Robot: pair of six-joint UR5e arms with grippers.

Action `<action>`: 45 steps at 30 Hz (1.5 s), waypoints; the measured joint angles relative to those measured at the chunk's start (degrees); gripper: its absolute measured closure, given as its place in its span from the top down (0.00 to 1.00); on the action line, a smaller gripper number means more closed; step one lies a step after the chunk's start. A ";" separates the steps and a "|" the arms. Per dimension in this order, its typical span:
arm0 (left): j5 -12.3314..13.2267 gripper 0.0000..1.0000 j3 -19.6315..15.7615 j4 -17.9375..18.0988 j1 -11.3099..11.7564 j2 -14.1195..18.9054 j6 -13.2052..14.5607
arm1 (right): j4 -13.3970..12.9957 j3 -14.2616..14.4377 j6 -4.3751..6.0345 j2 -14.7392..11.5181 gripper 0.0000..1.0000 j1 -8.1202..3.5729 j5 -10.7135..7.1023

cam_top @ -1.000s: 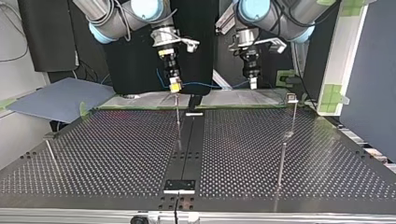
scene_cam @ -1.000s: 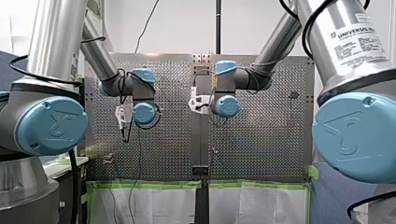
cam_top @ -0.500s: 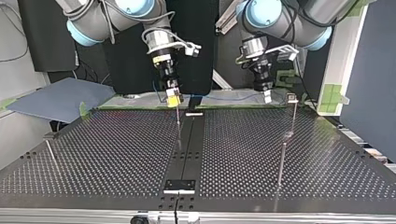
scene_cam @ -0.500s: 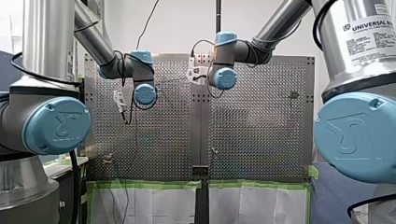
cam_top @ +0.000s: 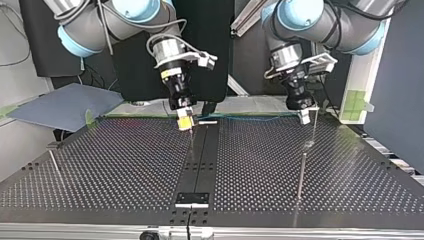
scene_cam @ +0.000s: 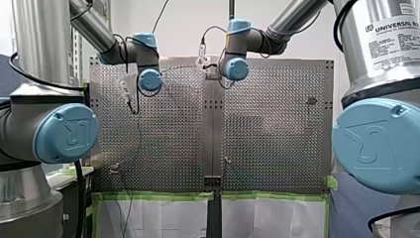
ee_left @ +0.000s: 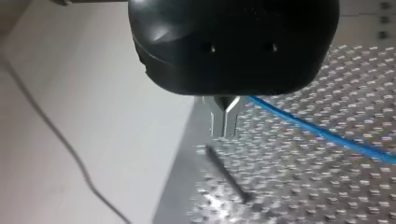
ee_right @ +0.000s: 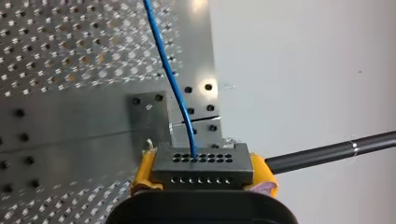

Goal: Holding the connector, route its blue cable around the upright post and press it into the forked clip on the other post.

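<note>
In the right wrist view the grey connector (ee_right: 201,165) sits between the yellow pads (ee_right: 142,175) of my right gripper, and its blue cable (ee_right: 170,79) runs away over the perforated plate. In the top view my right gripper (cam_top: 185,121) holds it just above the centre upright post (cam_top: 192,142). The blue cable (cam_top: 250,118) stretches across to my left gripper (cam_top: 303,116), which hangs beside the thin post (cam_top: 314,127) at that view's right. In the left wrist view the metal fingers (ee_left: 225,116) are together, with the cable (ee_left: 317,133) leaving them sideways.
A short post (cam_top: 55,167) stands at the top view's left, near the table edge. A black strip (cam_top: 202,155) runs down the table's middle to a bracket (cam_top: 192,199). A blue mat (cam_top: 60,105) lies beyond the far left corner.
Both grippers have come up and toward the top view's camera. My right gripper now hangs over the centre post; my left has moved beside the thin post, drawing the cable along.
</note>
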 joint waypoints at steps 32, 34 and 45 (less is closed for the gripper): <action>12.11 0.05 14.00 -13.90 11.12 2.36 -8.76 | 4.35 -13.04 1.38 6.18 0.00 -0.69 -3.28; 13.09 0.05 14.96 -14.39 12.10 1.47 -9.38 | 4.97 -13.86 1.41 6.73 0.00 -0.65 -3.34; 18.90 0.05 20.77 -13.55 17.90 -4.27 -12.47 | 6.19 -17.06 1.45 9.23 0.00 -0.70 -3.41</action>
